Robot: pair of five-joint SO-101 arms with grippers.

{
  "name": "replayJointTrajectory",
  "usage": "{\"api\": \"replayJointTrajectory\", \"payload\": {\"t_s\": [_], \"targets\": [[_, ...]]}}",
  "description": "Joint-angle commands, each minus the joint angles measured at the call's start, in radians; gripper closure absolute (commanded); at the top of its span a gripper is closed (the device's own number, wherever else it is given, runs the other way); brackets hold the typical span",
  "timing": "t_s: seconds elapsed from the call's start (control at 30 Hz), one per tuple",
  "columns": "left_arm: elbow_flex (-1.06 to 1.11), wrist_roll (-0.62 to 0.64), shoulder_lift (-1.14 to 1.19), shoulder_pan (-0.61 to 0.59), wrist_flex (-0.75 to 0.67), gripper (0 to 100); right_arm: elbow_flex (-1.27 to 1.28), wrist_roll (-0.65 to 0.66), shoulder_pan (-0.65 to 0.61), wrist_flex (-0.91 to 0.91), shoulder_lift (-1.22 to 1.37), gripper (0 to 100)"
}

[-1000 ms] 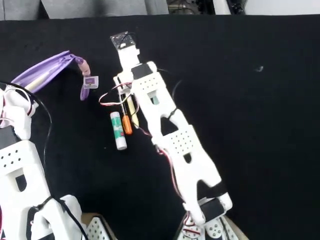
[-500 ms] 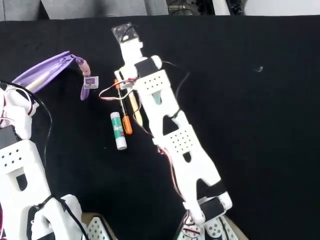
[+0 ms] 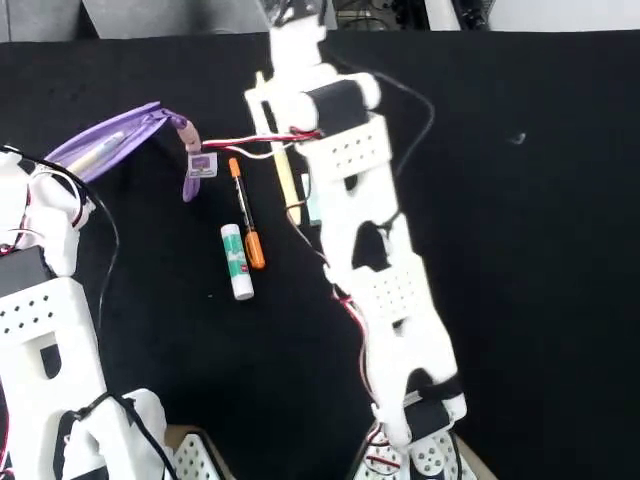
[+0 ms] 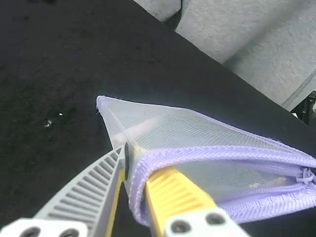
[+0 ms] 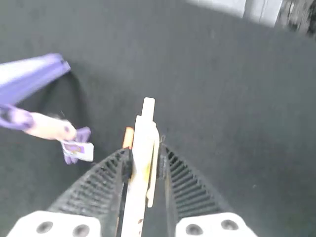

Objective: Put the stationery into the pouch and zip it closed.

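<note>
**Pen held clear of the pouch's zip-pull end, not yet lined up**

The right gripper [image 5: 144, 149] is clamped on a cream pen [image 5: 147, 118], which is gripped along its barrel with its tip sticking out past the fingertips. In the high view, the pen [image 3: 286, 172] is seen raised and just beyond the zip-pull end of the purple mesh pouch [image 3: 100, 150]. Its long axis is set roughly across the pouch's long axis, so a turn toward the mouth is judged to be needed before insertion.

The left gripper [image 4: 134, 163] is closed on the pouch's rim, by which the mouth is held up. The right arm is the nearer one to the loose items.

The zip pull and tag [image 3: 198, 163] hang off the pouch end nearest the pen and could be snagged. An orange pen [image 3: 245, 215] and a glue stick [image 3: 237, 262] lie on the black table [image 3: 520, 250], near that same pouch end and apart from the pouch. Open room is left on the side of the held pen away from the pouch.
</note>
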Motion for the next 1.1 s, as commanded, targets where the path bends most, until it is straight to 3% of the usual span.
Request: {"api": "replayJointTrajectory", "payload": {"t_s": [0.0, 0.6, 0.83, 1.07], "targets": [[-0.030, 0.008, -0.014, 0.021, -0.020, 97, -0.051, -0.009, 0.014, 0.034, -0.147, 98.8], [-0.048, 0.008, -0.015, 0.084, 0.028, 97, -0.019, -0.009, 0.015, 0.038, -0.533, 98.8], [-0.102, 0.008, -0.015, 0.087, 0.100, 97, 0.360, -0.009, 0.008, 0.029, -0.819, 98.8], [-0.099, 0.008, -0.015, 0.174, 0.100, 97, 0.700, -0.034, 0.006, -0.166, -0.940, 98.8]]}}
